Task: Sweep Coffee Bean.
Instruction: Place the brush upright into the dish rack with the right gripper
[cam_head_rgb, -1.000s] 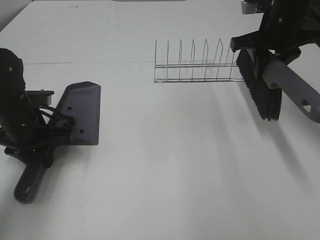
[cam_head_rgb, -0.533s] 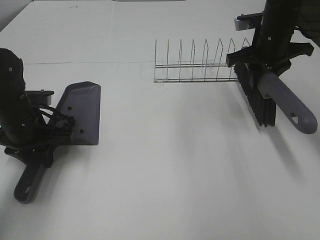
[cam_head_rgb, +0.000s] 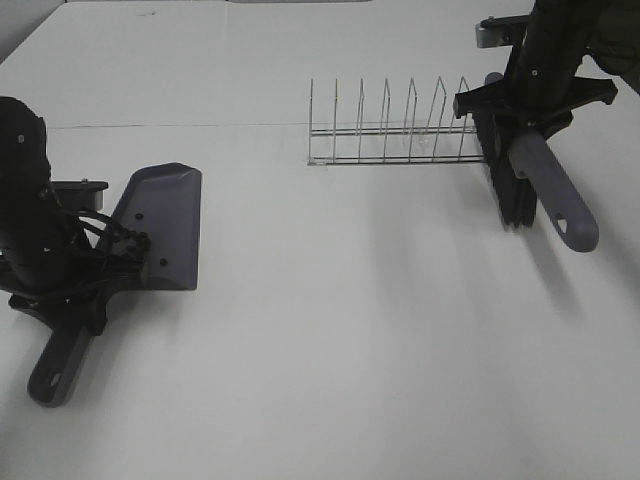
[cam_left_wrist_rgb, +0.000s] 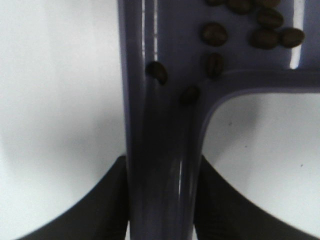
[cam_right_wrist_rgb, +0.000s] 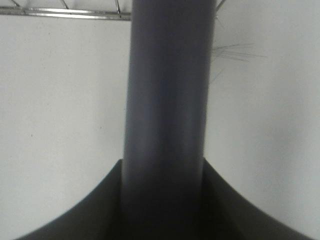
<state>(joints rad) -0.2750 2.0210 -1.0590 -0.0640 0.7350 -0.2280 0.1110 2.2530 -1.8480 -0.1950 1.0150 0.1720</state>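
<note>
Since a second ago the brush (cam_head_rgb: 512, 190) has swung in from a wide slant. Its grey handle end now points toward 5 o'clock rather than far out to the table's (cam_head_rgb: 350, 340) right edge, and the black bristles hang closer to the right end of the wire rack (cam_head_rgb: 388, 135), at about 2 o'clock on the table. The dustpan (cam_head_rgb: 160, 225) and the arm behind it, at 9 o'clock, have not shifted. The right gripper (cam_right_wrist_rgb: 162, 200) has its fingers (cam_right_wrist_rgb: 90, 210) clamped against both sides of the brush handle, holding it above the table. The left gripper (cam_left_wrist_rgb: 161, 200) likewise pinches the dustpan's handle between its two dark fingers (cam_left_wrist_rgb: 100, 205), with the blade resting flat on the table and its open edge toward 3 o'clock. The coffee beans (cam_left_wrist_rgb: 215, 35) lie inside the dustpan, gathered at the back of the pan where the handle joins it. Roughly nine show in the left wrist view, and two sit right on the neck of the handle.
</note>
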